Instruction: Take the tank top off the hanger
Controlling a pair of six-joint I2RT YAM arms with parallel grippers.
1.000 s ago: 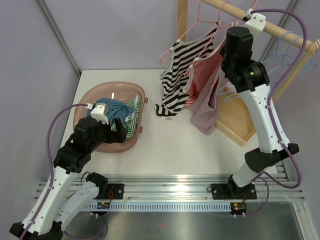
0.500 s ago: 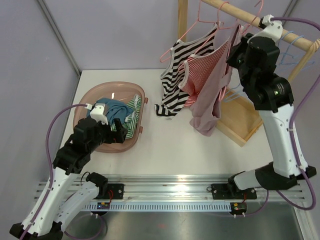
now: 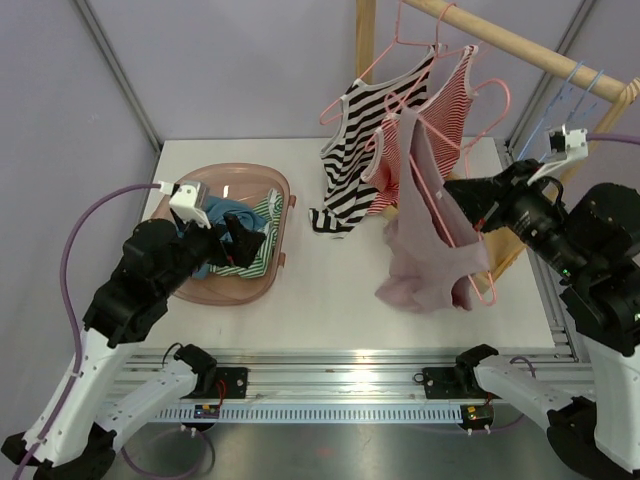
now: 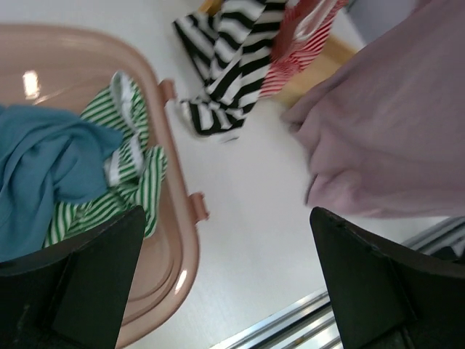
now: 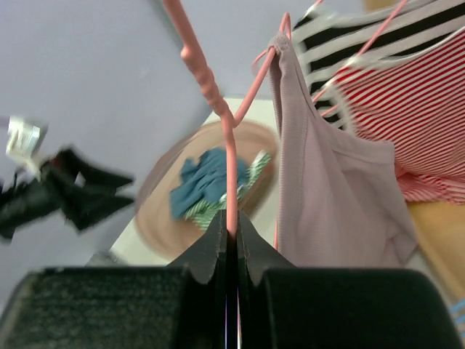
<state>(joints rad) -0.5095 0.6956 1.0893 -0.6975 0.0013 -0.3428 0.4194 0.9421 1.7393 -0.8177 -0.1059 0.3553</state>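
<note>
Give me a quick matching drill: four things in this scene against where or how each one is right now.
Things:
1. dusty-pink tank top
2. black-and-white striped tank top
3. blue garment
4. right tool

Places or states:
A. lying in the pink basket
B. hanging from the wooden rail
C. shut on the pink hanger
D. draped on that held hanger, clear of the rail

Pairs: 1-D, 2-B, 3-A, 4-C.
</note>
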